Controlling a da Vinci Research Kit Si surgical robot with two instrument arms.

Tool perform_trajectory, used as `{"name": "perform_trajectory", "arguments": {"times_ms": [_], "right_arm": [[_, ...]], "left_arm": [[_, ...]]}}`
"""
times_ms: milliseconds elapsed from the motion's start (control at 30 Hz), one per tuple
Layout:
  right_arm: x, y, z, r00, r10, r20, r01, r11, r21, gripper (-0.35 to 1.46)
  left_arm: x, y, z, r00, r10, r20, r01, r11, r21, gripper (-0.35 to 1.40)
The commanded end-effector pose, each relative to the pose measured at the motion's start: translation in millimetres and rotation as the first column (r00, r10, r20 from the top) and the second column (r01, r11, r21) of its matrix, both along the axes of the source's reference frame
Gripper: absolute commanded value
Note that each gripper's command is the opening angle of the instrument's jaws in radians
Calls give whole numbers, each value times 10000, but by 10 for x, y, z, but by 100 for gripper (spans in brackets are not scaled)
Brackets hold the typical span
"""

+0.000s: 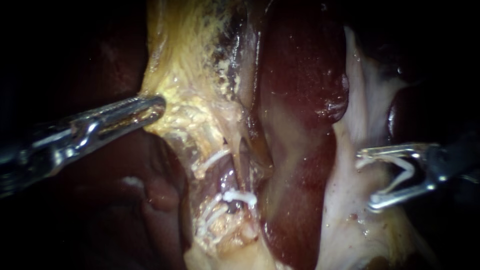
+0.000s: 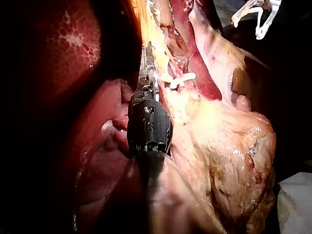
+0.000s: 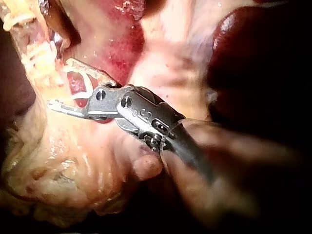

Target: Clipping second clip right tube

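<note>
- left instrument [image 1: 157, 106] clamped on yellow tissue [image 1: 186, 75]
- right instrument [image 1: 367, 177] grips open white clip [image 1: 406, 172] from both sides, over pale tissue [image 1: 350, 210]
- clipped tubes [image 1: 229, 180] mid-view, well apart from it, beyond dark red lobe [image 1: 300, 75]

Left instrument [image 1: 157, 106] pokes in almost level from the left, jaws pinched on yellow tissue [image 1: 180, 112]. Right instrument [image 1: 367, 177] points leftward, jaws spread wide, cradling a clip [image 1: 410, 169].
</note>
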State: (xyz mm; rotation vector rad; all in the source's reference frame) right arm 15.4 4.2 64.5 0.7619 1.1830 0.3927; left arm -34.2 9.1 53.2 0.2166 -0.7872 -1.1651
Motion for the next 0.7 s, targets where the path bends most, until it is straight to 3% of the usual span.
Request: {"name": "perform_trajectory", "arguments": {"times_ms": [33,233,367,700], "right_arm": [[9,-1,6,10000,12,50,-13,9999,155,60],[66,-12,47,9993,236,277,-260,9955,914,60],[92,-12,67,9977,441,510,-506,9898,1335,60],[116,-6,101,9926,793,922,-966,9746,2022,58]], "left_arm": [[1,1,-2,10000,-42,18,42,10000,-27,-35],[2,2,-8,10000,-93,34,93,9999,-51,-35],[1,1,-11,9999,-105,27,105,9999,-45,-35],[-2,-2,-21,9998,-186,61,186,9998,-83,-35]]}}
